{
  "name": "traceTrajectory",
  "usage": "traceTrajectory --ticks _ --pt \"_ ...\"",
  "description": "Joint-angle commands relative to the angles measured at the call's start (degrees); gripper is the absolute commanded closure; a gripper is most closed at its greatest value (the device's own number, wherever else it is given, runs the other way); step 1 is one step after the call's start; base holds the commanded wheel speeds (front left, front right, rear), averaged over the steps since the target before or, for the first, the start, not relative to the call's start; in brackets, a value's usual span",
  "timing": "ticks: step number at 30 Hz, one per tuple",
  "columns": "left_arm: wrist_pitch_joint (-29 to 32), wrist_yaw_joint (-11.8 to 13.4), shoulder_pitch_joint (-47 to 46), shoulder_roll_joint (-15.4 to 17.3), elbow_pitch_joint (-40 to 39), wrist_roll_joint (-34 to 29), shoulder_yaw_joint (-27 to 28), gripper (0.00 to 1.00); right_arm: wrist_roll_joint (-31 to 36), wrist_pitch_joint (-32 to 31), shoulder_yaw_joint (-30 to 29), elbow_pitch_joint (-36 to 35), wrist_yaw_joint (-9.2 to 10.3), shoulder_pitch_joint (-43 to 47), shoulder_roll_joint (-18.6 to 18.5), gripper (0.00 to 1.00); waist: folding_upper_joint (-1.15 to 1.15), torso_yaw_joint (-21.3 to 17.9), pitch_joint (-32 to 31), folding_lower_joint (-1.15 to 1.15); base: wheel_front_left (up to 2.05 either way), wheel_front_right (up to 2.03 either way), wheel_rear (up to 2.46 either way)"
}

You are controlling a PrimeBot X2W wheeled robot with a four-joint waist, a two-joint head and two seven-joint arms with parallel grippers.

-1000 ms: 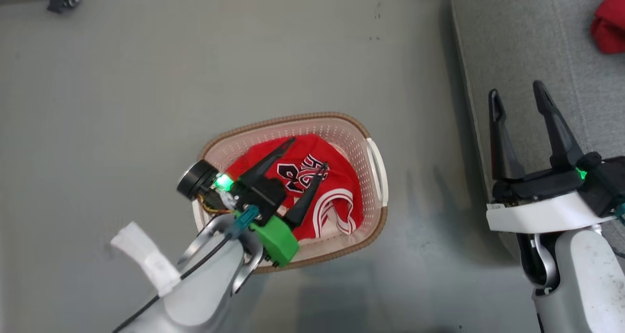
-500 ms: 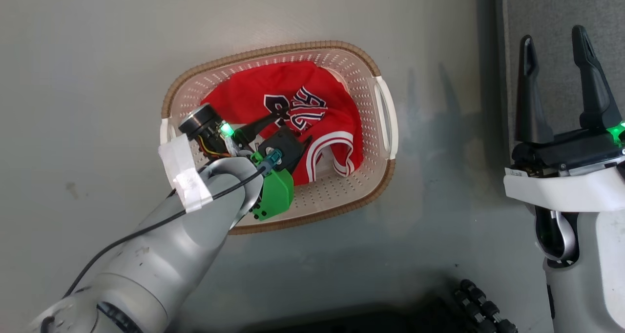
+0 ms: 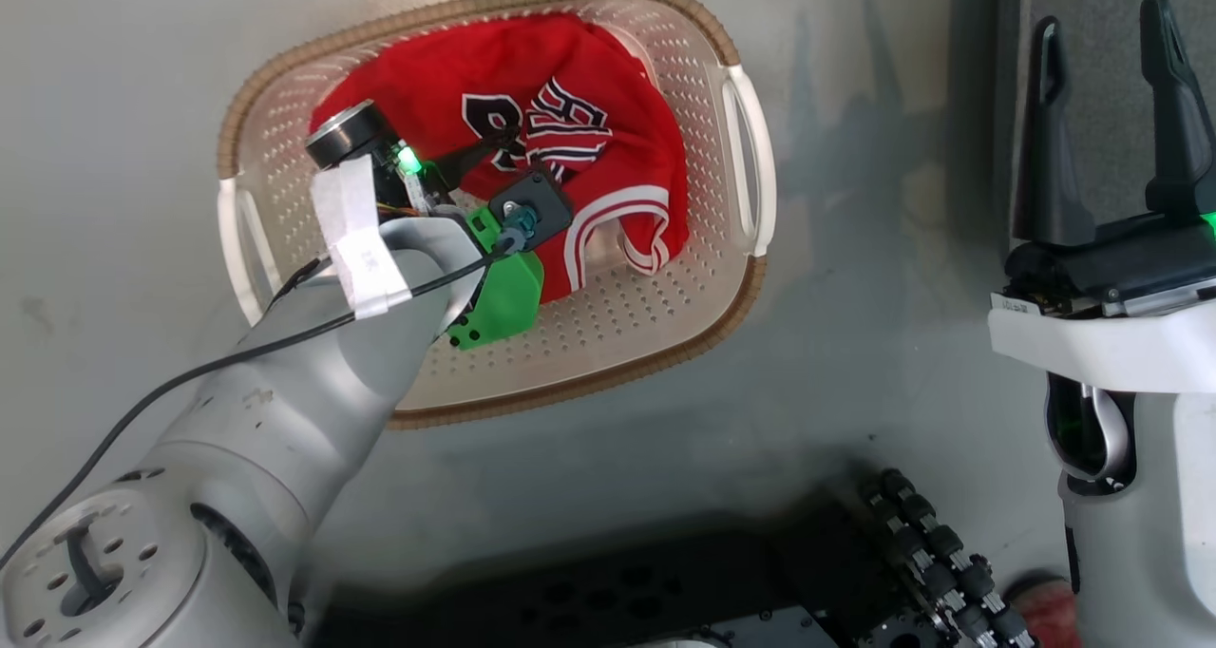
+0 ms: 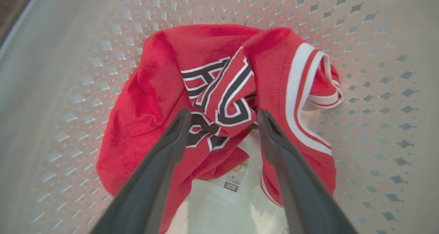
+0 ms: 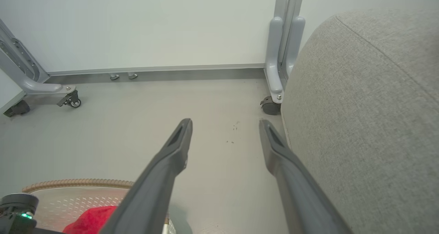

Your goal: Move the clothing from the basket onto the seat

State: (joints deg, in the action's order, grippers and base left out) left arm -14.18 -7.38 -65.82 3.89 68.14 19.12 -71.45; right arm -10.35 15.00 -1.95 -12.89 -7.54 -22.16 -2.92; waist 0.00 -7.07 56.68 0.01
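Clothing – a crumpled red sports jersey with black-and-white lettering and white-striped trim – lies inside the small cream perforated plastic basket, bunched toward the basket's far side. The basket has a brown woven-look rim and white side handles, and it stands on the smooth grey floor.

The robot's left arm reaches down into the basket. Seen from that arm's wrist, the left gripper has its two long dark fingers spread wide apart, one on each side of a raised fold of the jersey that carries the lettering. The tips sit right at the fabric; whether they touch it cannot be told, and nothing is pinched between them. Below the fold, a white printed tag shows against the pale basket floor.

The right gripper hangs well apart from the basket, on the robot's right, fingers open and empty. It sits at the edge of the large light-grey fabric-upholstered seat – the right wrist view shows the seat's rounded side and stitched seam just beside the fingers. Beyond them stand a white wall and grey metal frame legs on castors. The robot's black base shows at the bottom of the head view.
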Motion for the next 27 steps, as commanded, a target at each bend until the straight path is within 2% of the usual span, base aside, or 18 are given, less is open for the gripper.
traceTrajectory --ticks 1,9,18,19,20,21,27 --pt "0.3 -0.2 -1.6 -0.2 0.4 -0.1 -0.3 0.00 -0.5 0.3 -0.2 -0.3 0.10 -0.9 0.0 0.00 0.00 -1.1 2.2 -0.01 0.00 0.00 0.00" --pt "0.3 -0.2 -4.7 -0.6 1.5 -1.2 -1.6 0.00 -1.7 0.3 -0.4 -0.6 0.10 -1.3 0.0 0.00 0.00 -1.8 4.9 -0.01 0.00 0.00 0.00" --pt "2.4 -0.2 -3.8 -0.9 2.2 -1.4 -1.9 0.00 -2.4 0.3 0.9 -1.0 0.10 -0.3 0.0 0.00 0.00 -3.0 5.4 -0.01 0.00 0.00 0.00" --pt "2.5 -0.2 -3.7 -0.9 2.2 -1.5 -1.9 0.29 -2.4 0.3 1.0 -1.1 0.10 -0.2 0.0 0.00 0.00 -3.2 5.4 -0.01 0.00 0.00 0.00" --pt "2.7 -0.2 -3.8 -0.9 2.2 -1.6 -1.9 0.84 -2.3 0.3 1.1 -1.2 0.10 0.0 0.0 0.00 0.00 -3.3 5.5 -0.01 0.00 0.00 0.00" --pt "2.7 -0.2 -3.7 -0.9 2.3 -1.6 -1.9 1.00 -2.2 0.3 1.1 -1.2 0.10 0.2 0.0 0.00 0.00 -3.3 5.4 -0.01 0.00 0.00 0.00" --pt "2.8 -0.2 -2.9 -1.0 2.2 -1.5 -2.0 1.00 -2.2 0.3 0.8 -1.3 0.10 0.4 0.0 0.00 0.00 -3.6 5.0 -0.01 0.00 0.00 0.00"
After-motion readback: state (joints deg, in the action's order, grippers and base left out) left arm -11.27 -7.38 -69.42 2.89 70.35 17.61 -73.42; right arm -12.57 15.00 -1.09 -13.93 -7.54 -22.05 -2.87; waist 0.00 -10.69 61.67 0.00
